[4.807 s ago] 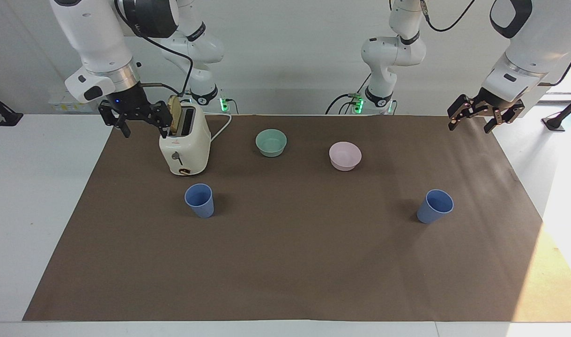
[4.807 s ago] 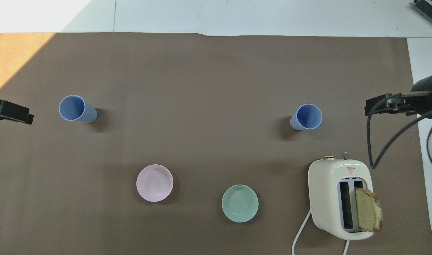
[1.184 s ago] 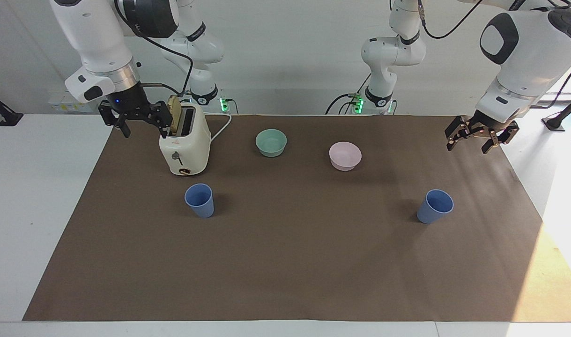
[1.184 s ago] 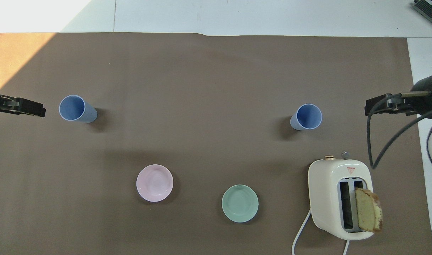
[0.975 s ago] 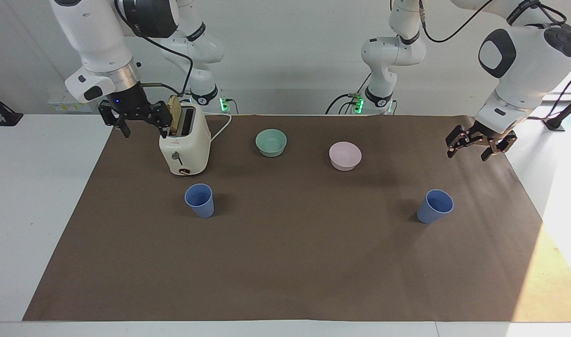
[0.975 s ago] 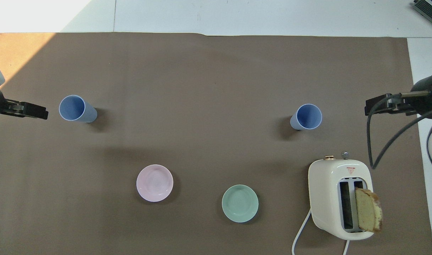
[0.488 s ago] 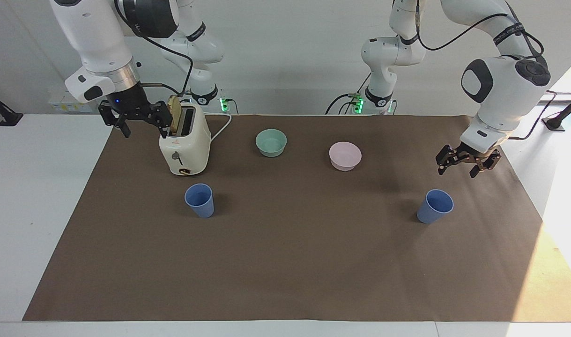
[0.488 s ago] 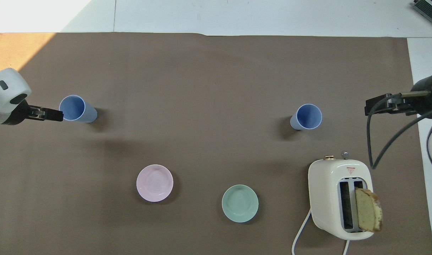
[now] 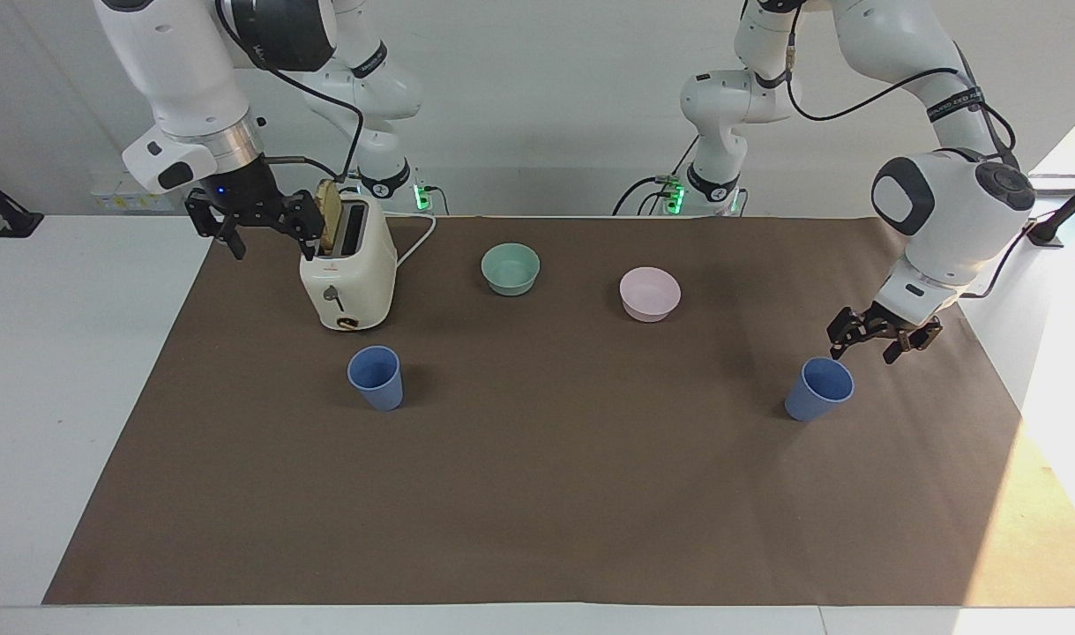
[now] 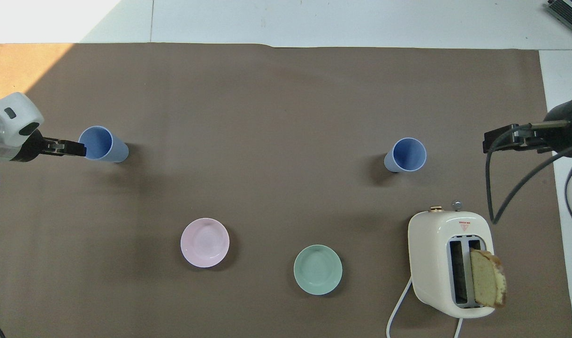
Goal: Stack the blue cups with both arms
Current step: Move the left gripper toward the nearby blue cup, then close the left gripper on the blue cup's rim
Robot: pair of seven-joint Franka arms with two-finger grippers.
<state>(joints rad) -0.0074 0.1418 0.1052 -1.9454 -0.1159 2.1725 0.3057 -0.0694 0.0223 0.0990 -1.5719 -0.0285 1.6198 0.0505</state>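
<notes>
Two blue cups stand upright on the brown mat. One cup (image 9: 819,389) (image 10: 102,144) is toward the left arm's end. The other cup (image 9: 376,377) (image 10: 406,155) is toward the right arm's end, farther from the robots than the toaster. My left gripper (image 9: 868,351) (image 10: 79,149) is open and empty, low over the mat just beside the first cup's rim, apart from it. My right gripper (image 9: 272,247) (image 10: 490,142) is open and empty, and waits up in the air beside the toaster.
A cream toaster (image 9: 347,273) (image 10: 450,263) holds a slice of bread (image 9: 328,216) and has a white cord. A mint-green bowl (image 9: 511,268) (image 10: 317,270) and a pink bowl (image 9: 649,294) (image 10: 204,242) sit nearer to the robots than the cups.
My left gripper has come down and moved in from the mat's edge toward the cup at its end. The right arm and both cups have not moved.
</notes>
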